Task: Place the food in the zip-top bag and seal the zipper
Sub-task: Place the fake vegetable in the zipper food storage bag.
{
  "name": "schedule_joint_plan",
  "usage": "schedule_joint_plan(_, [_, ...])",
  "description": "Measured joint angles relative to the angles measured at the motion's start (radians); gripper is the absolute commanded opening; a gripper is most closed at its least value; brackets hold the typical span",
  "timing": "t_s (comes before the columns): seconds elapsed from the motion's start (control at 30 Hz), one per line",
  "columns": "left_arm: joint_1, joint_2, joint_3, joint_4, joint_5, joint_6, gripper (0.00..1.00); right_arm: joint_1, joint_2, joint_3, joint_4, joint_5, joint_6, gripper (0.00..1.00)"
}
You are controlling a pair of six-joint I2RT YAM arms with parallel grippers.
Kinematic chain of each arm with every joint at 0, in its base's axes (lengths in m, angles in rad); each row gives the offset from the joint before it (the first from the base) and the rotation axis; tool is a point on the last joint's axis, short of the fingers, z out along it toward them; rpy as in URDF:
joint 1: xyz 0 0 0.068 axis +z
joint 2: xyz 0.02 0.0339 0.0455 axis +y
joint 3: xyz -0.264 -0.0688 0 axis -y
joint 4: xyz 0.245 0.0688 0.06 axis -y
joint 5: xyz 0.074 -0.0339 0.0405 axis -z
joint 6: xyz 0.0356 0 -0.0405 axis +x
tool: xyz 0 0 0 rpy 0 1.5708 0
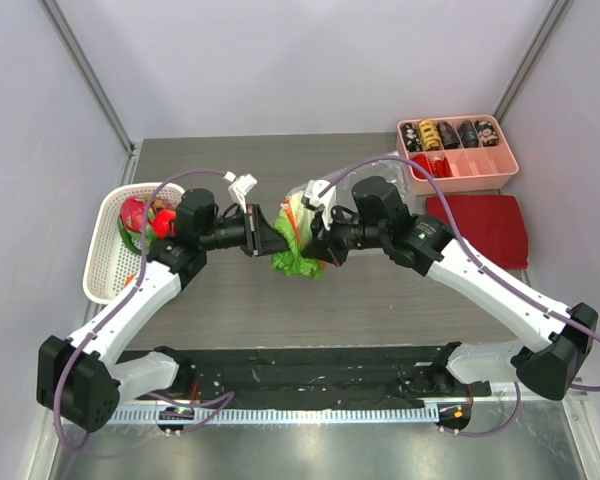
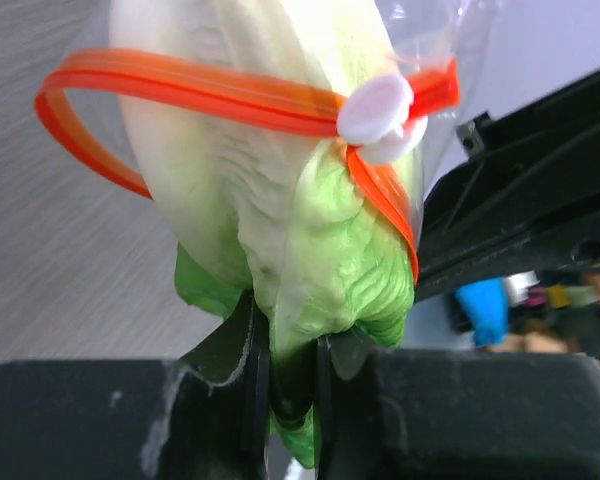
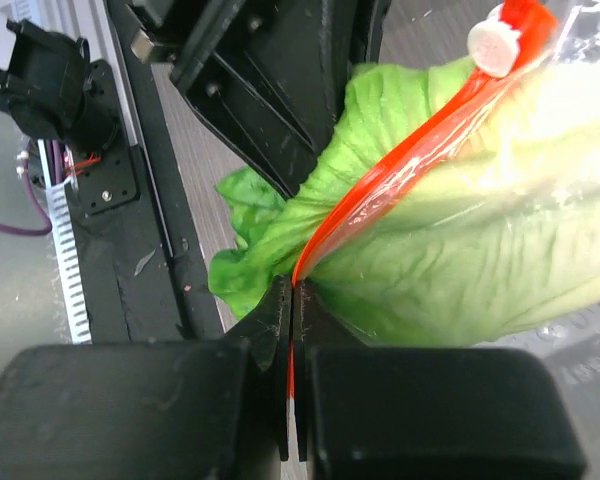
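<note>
My left gripper point(image 2: 292, 340) is shut on the leafy green end of the lettuce head point(image 2: 270, 200). The lettuce's pale part sits inside the mouth of the clear zip-top bag point(image 2: 435, 30), and the orange-red zipper point(image 2: 200, 90) loops around it with a white slider point(image 2: 375, 110) on the strip. My right gripper point(image 3: 292, 300) is shut on the zipper point(image 3: 400, 165) at one end of the mouth, beside the lettuce point(image 3: 460, 250). Seen from the top, both grippers point(image 1: 270, 238) point(image 1: 320, 245) meet at the lettuce point(image 1: 295, 255) mid-table. A small red fruit point(image 1: 162, 222) lies in the white basket point(image 1: 105, 270).
The white basket at the left also holds a pink-and-green dragon fruit point(image 1: 132, 212), right beside my left arm. A pink compartment tray point(image 1: 480, 170) stands at the back right, with a dark red cloth point(image 1: 485, 225) in front of it.
</note>
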Motion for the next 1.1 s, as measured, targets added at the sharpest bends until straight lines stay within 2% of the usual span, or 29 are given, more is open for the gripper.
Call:
schedule_joint_plan(0.1, [0.01,0.027,-0.066,0.166,0.007,-0.221,0.0,-0.006,-0.002,0.0,0.021,0.003,0.019,0.01])
schedule_joint_plan(0.37, [0.048,0.07,-0.099,0.325,-0.011,-0.542,0.0,-0.009,-0.006,0.0,0.054,0.011,0.111,0.01])
schedule_joint_plan(0.67, [0.117,0.063,-0.082,0.369,-0.05,-0.628,0.0,-0.137,-0.016,0.002,0.026,-0.062,0.205,0.01])
schedule_joint_plan(1.1, [0.105,0.072,-0.058,0.373,-0.124,-0.7,0.0,-0.134,0.068,0.04,0.109,-0.156,0.425,0.01])
